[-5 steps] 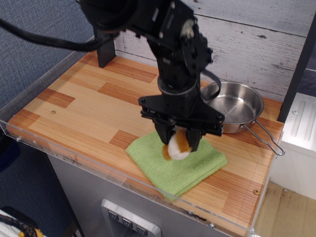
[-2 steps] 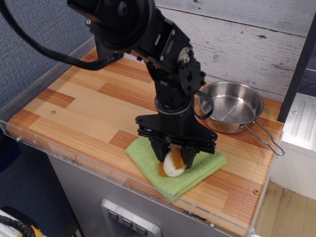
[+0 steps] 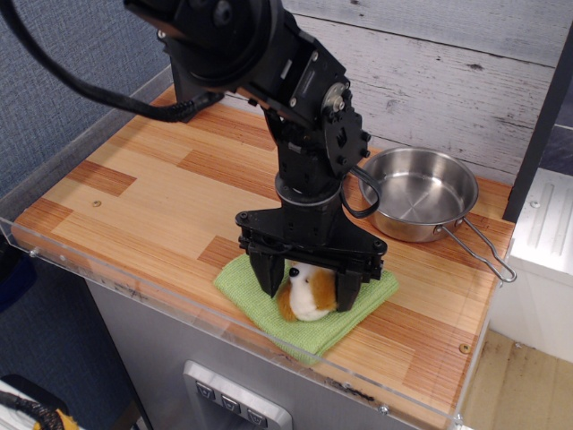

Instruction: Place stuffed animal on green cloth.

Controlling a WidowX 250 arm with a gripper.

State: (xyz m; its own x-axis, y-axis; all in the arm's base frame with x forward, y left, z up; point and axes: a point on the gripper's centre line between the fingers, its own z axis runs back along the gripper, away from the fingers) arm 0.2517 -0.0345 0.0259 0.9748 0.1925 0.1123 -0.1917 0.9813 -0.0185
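Observation:
The stuffed animal (image 3: 307,294), white with tan-orange patches, rests on the green cloth (image 3: 238,286) near the front edge of the wooden table (image 3: 143,197). My gripper (image 3: 308,288) points straight down over it. Its two black fingers (image 3: 268,276) stand apart on either side of the toy, with a visible gap on the left side, so the gripper is open. The arm hides the far part of the cloth.
A steel pan (image 3: 428,193) with a wire handle (image 3: 479,251) stands just behind and to the right of the cloth. A clear acrylic rim (image 3: 179,300) runs along the table's front. A black post (image 3: 190,94) stands at the back left, a white cabinet (image 3: 546,224) at the right.
The gripper came down with the toy onto the cloth and its fingers have spread apart, letting the toy go. The cloth has shifted slightly left.

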